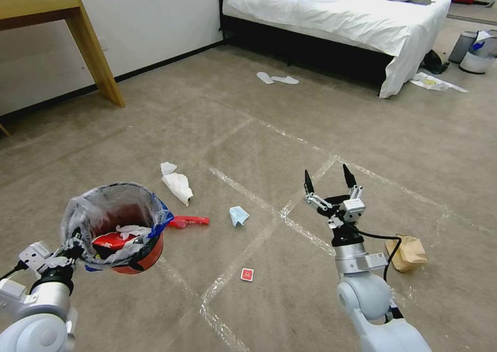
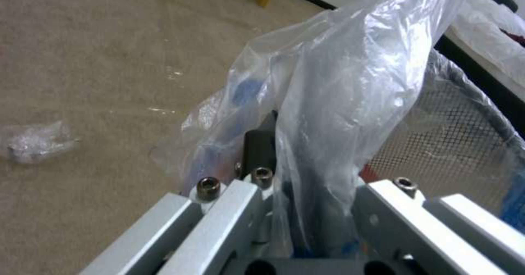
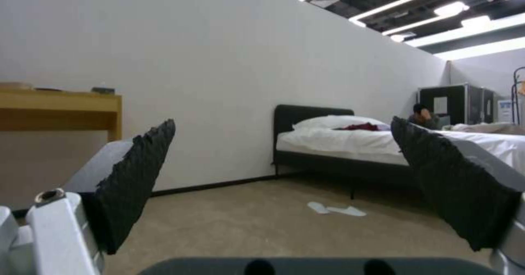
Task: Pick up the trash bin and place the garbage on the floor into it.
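Note:
My left gripper is shut on the near rim of the red trash bin and holds it above the floor. In the left wrist view that gripper pinches the clear liner over the rim. A red wrapper and white tissue lie inside the bin. Garbage lies on the carpet: a white tissue, a red wrapper, a pale blue scrap, a small red card and a brown paper bag. My right gripper points up, open and holding nothing, with its dark fingers spread wide.
A wooden table stands at the back left and a white bed at the back. White slippers lie before the bed. A grey bin and a cream bin stand at the far right. A crumpled clear scrap lies on the carpet.

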